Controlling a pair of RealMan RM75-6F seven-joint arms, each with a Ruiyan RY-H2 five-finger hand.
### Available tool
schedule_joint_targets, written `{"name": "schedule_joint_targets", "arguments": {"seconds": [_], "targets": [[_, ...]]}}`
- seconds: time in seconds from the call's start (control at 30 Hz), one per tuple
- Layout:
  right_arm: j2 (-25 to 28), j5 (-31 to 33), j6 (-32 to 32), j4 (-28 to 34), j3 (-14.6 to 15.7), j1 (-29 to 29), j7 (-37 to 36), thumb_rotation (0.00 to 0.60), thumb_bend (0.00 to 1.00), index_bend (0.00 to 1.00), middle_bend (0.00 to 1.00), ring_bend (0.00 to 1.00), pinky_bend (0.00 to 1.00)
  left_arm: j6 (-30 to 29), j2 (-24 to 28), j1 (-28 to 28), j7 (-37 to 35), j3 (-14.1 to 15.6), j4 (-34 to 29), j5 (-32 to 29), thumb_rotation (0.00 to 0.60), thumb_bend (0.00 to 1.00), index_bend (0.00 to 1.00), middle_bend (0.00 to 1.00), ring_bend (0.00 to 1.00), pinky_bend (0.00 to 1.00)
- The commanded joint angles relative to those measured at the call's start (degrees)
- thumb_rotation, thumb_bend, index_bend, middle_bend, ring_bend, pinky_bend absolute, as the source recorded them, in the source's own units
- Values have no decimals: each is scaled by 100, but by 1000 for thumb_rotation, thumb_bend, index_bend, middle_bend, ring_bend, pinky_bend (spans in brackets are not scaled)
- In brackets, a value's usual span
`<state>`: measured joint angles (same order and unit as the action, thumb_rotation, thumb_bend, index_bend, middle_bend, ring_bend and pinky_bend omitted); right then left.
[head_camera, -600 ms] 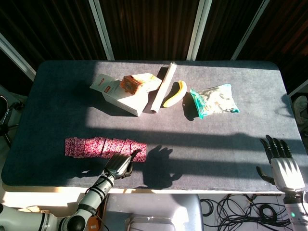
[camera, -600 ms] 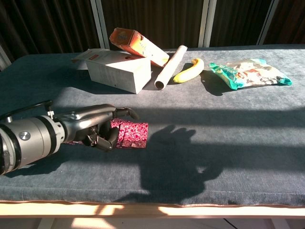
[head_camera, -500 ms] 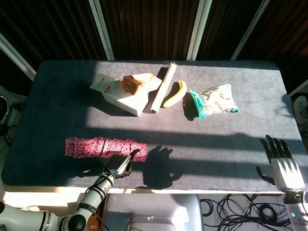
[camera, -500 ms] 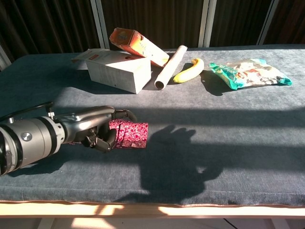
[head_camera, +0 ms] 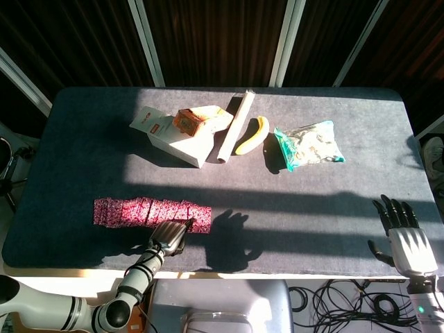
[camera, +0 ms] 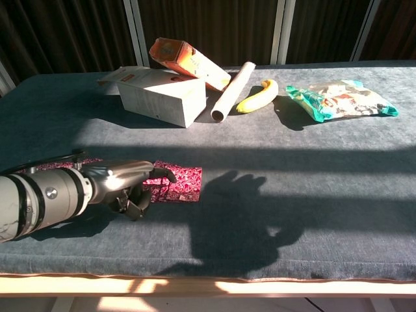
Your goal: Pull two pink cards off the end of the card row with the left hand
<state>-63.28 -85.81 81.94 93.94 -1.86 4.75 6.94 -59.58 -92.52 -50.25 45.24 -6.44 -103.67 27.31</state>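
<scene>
Our left hand (camera: 133,185) lies low over the near end of the pink card row (head_camera: 149,211), its fingers (camera: 162,173) reaching onto the last cards; we cannot tell whether they pinch or only press. The row stretches along the front part of the table (head_camera: 333,201), apparently whole, so we judge the pulling step barely begun. Next we should press on the two end cards and drag them clear of the row without disturbing the rest. Our right hand (head_camera: 406,236) rests idle at the table's far right edge, fingers spread, holding nothing.
</scene>
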Motion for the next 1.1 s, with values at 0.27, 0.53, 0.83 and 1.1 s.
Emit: {"name": "schedule_joint_targets", "arguments": {"seconds": [0.27, 0.53, 0.83, 1.1], "targets": [[43, -14, 62, -10, -3, -34, -92, 600, 253, 0, 0, 0, 0, 47, -89, -159, 13, 171, 51, -197, 600, 944, 138, 1000, 1000, 1000], [50, 23, 63, -25, -20, -41, -108, 600, 253, 0, 0, 0, 0, 232, 79, -234, -184, 248, -188, -180, 600, 938, 211, 1000, 1000, 1000], [53, 51, 101, -33, -40, -64, -126, 600, 253, 0, 0, 0, 0, 608, 497, -247, -396, 676, -820, -142, 600, 937, 348, 1000, 1000, 1000], [36, 43, 81, -31, -31, -58, -92, 600, 253, 0, 0, 0, 0, 389, 675, -149, -741, 705, -1052, 487, 600, 932, 264, 1000, 1000, 1000]]}}
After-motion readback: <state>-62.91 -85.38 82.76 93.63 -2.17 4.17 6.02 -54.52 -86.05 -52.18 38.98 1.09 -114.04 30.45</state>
